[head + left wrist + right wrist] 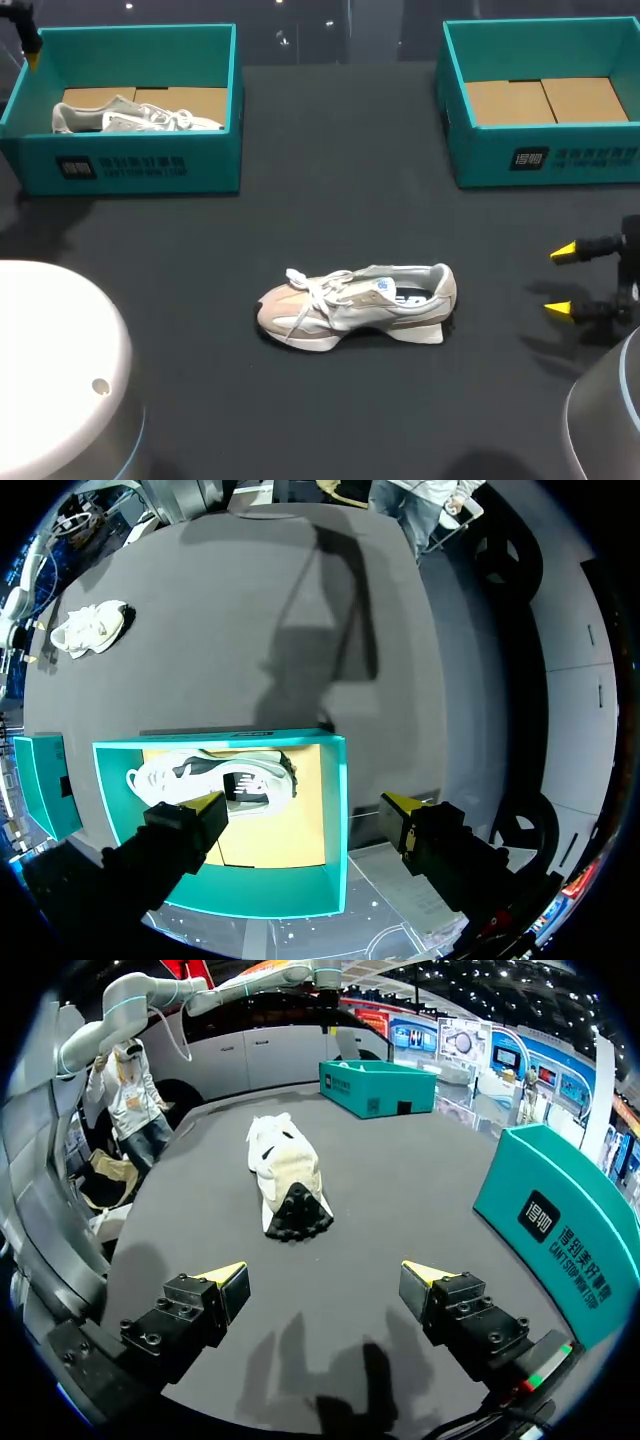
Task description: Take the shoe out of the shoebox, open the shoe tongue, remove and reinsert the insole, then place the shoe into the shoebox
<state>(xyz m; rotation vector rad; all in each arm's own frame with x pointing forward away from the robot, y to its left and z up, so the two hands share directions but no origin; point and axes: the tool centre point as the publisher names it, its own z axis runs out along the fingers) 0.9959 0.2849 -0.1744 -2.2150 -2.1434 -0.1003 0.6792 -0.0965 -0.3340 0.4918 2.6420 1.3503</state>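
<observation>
A beige and white shoe (355,303) stands upright in the middle of the dark table, toe toward my left; the right wrist view shows its heel and sole (285,1170) facing my right gripper (325,1285). That gripper (560,280) is open, low over the table, well to the shoe's right and apart from it. A second white shoe (135,117) lies inside the left teal shoebox (150,165). My left gripper (305,808) hangs open above that box's left wall, with the boxed shoe (210,780) beside one finger, untouched.
A second teal shoebox (540,155) stands at the back right, showing only its cardboard floor (545,100). In the right wrist view it (565,1230) rises close beside my right gripper. Bare table lies around the middle shoe.
</observation>
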